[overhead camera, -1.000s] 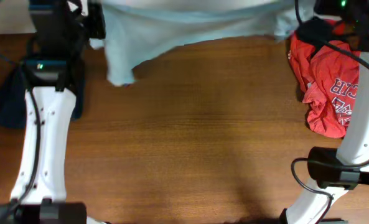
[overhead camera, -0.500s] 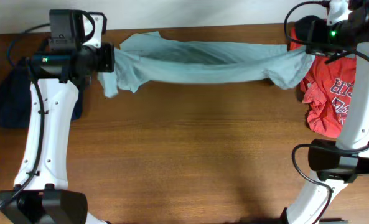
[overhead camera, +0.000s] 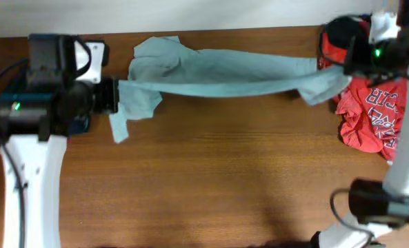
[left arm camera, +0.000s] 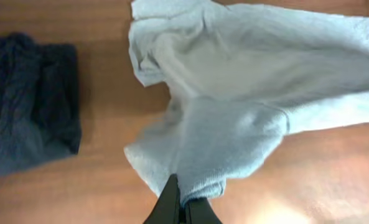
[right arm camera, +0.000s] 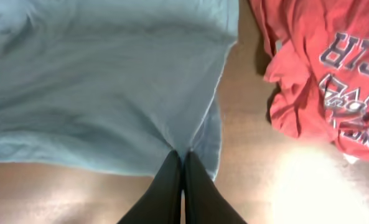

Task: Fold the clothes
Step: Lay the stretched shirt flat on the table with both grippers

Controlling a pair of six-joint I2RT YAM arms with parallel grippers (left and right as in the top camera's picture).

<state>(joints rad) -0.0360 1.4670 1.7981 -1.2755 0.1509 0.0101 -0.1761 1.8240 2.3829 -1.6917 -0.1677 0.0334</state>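
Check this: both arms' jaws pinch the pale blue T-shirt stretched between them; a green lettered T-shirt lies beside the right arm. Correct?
No: the overhead view shows that lettered T-shirt is red, not green. Jaws of the left gripper and right gripper pinch the pale blue T-shirt.

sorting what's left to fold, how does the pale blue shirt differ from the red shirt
The pale blue shirt is plain; the red shirt carries white lettering. The pale blue shirt is stretched between the left end effector and right end effector, both shut on it; the red shirt lies crumpled in a heap, not held. Both are cloth, not yet folded.
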